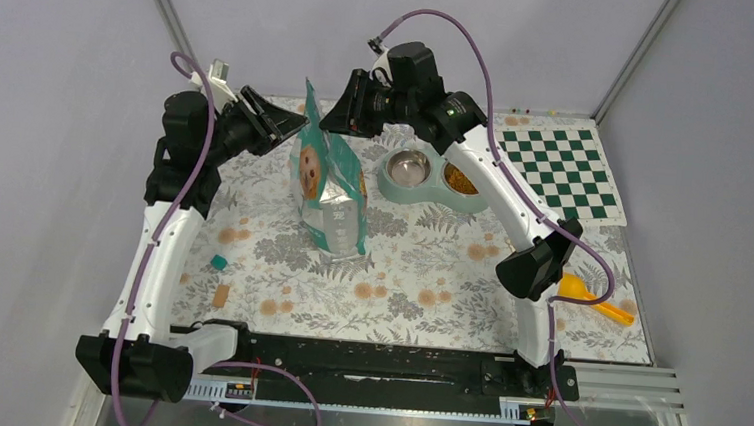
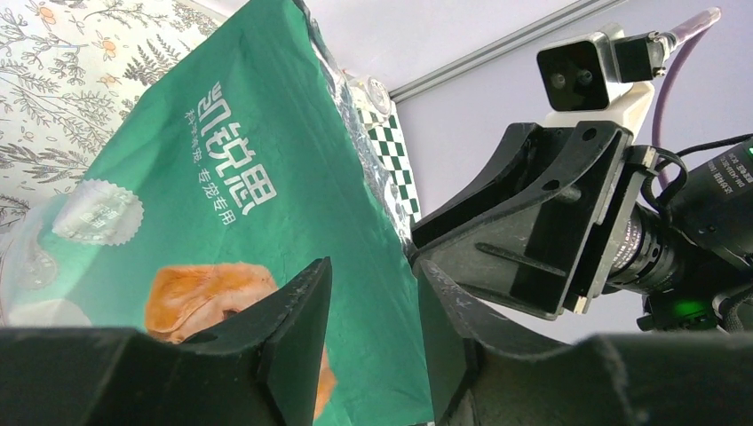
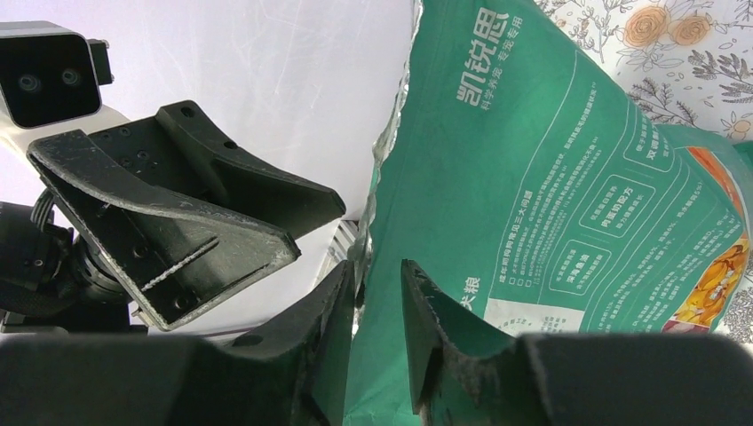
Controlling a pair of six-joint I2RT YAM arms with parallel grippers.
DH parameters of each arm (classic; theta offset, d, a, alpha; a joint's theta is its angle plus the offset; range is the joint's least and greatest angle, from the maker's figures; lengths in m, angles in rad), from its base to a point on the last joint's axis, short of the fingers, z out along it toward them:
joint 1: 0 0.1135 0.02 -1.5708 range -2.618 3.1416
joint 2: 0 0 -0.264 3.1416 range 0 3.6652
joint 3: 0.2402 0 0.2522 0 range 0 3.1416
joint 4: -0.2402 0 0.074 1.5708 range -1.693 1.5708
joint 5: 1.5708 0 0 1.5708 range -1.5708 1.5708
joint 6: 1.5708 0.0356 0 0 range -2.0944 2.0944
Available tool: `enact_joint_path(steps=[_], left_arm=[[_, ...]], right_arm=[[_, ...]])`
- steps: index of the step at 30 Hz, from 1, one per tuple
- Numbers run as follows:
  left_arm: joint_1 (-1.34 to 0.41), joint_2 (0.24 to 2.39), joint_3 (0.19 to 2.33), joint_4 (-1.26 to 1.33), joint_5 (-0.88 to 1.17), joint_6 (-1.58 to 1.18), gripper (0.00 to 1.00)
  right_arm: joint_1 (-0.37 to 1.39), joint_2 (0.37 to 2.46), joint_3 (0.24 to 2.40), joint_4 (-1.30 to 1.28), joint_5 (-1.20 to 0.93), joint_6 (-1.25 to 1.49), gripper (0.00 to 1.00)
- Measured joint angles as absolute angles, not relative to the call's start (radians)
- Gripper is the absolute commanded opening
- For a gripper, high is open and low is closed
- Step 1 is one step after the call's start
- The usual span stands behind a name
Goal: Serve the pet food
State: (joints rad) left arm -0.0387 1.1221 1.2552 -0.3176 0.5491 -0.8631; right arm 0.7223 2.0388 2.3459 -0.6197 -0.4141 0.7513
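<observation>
Pet food [image 1: 460, 181] shows as a small brown heap in one compartment of a pale green double bowl [image 1: 433, 192], which lies just right of the teal bag [image 1: 333, 185]. The heap fills the compartment farther from the bag, and a steel cup [image 1: 408, 167] sits in the nearer one. We see the bag standing upright on the flowered cloth [image 1: 419, 276], its silver foil lining showing along the top edge.

Both grippers meet at the bag's top. Our left gripper [image 2: 371, 266] comes at it from the bag's left. Its fingers [image 2: 297, 328] stand partly apart, and the bag's printed face and side edge fill the gap between them. We cannot tell whether either pad touches the film.

Our right gripper [image 3: 373, 266] reaches in from the bag's right and faces the left one across the top edge. Its fingers [image 3: 426, 328] leave only a narrow gap, with the bag's silver edge running up through it. Here too we cannot say whether it has a hold or merely brackets the edge.

A yellow-orange scoop [image 1: 596, 298] lies well to the bag's right and forward of it, apart from both grippers. A green and white checkered mat [image 1: 559, 171] lies right of the bag, beyond the bowl. A teal bit [image 1: 218, 261] and a tan bit [image 1: 221, 293] lie on the cloth to the bag's left and forward of it.
</observation>
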Motion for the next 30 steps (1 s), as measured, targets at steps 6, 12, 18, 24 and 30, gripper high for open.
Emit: enact_joint_path(steps=[6,12,18,24,30], left_arm=[[-0.039,1.143,1.255,-0.310,0.566,-0.866,0.45],[-0.039,1.163,1.255,-0.287,0.583,-0.872,0.47],[-0.040,1.180,1.255,-0.274,0.596,-0.874,0.46],[-0.047,1.193,1.252,-0.269,0.595,-0.845,0.49],[-0.060,1.192,1.250,-0.267,0.594,-0.793,0.53]], right_arm=[[0.733,2.039,2.346,-0.647,-0.413,0.730,0.35],[0.748,2.039,2.346,-0.655,-0.413,0.712,0.26],[0.753,2.039,2.365,-0.662,-0.408,0.704,0.16],[0.754,2.039,2.361,-0.641,-0.403,0.716,0.11],[0.756,2.039,2.345,-0.617,-0.405,0.731,0.17]])
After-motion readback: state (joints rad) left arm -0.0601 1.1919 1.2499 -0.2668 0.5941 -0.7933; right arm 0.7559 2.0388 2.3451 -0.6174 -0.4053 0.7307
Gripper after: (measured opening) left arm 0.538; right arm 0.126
